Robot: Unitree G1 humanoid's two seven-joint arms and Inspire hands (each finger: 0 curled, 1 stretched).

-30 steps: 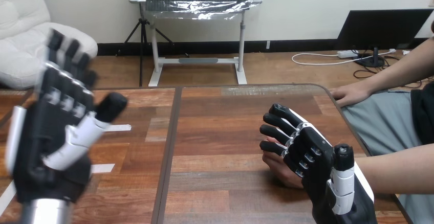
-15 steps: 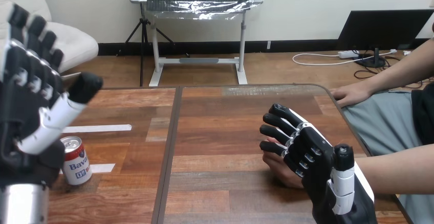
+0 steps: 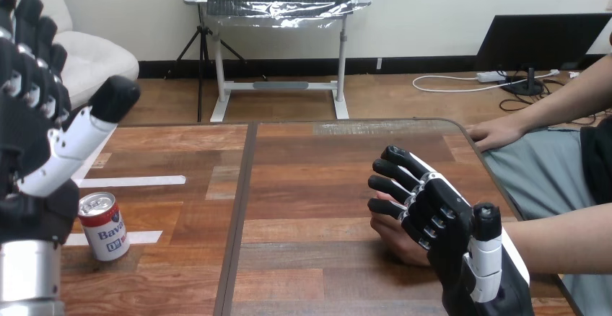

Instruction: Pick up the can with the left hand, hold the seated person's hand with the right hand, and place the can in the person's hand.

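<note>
Head view, from the left: what do we count?
— One left hand [image 3: 29, 164], held up, its fingers straight and spread wide, holding nothing. One can [image 3: 103, 226] stands upright on the table [image 3: 310, 186], just right of that palm; what is inside we cannot see.
— And at the right?
— One right hand [image 3: 440, 222] held up in front of the person's hand [image 3: 393, 235]; if it grips, we cannot tell. The person's other hand [image 3: 494, 134] rests at the table's far edge.
</note>
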